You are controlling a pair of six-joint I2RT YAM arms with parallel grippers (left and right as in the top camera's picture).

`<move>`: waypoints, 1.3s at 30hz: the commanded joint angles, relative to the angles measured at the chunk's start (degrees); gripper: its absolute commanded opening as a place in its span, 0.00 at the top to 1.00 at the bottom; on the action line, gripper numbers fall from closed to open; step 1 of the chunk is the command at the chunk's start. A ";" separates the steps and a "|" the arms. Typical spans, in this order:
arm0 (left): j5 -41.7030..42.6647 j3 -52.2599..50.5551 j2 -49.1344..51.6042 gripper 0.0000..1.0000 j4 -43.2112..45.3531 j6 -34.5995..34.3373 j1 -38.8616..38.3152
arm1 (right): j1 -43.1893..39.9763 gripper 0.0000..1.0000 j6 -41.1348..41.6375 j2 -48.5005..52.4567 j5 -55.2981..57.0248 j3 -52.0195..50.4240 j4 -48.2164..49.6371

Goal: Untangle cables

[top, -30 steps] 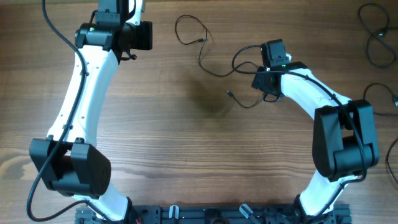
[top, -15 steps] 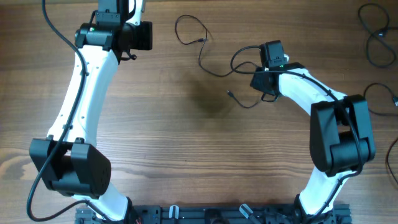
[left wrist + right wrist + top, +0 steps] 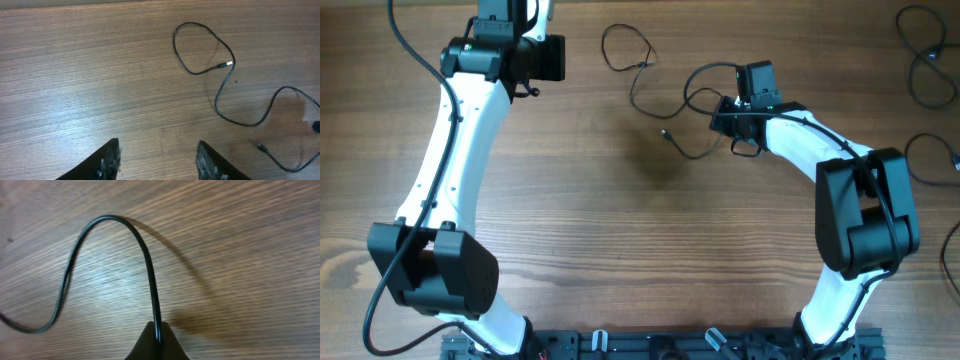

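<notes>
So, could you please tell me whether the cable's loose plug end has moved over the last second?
Yes: the plug end slid left and up-frame, toward the stationary left arm.

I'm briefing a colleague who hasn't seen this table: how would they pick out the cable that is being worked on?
On the wooden table, look mid-table toward the far edge. The thin black cable there sprawls in open loops and is pinched in the right gripper. The other cables lie untouched at the table's right edge.
</notes>
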 commanded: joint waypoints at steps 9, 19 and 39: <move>0.68 -0.04 0.44 0.49 -0.02 1.14 -0.04 | 3.04 0.95 -2.03 1.46 -3.65 8.22 0.61; -3.21 -0.04 0.44 0.50 0.07 1.25 -0.04 | 6.38 0.88 -8.48 1.46 -2.60 12.90 0.96; -5.97 -0.04 0.42 0.50 -2.36 1.05 0.00 | 8.17 0.38 -9.79 6.78 -2.43 15.78 4.70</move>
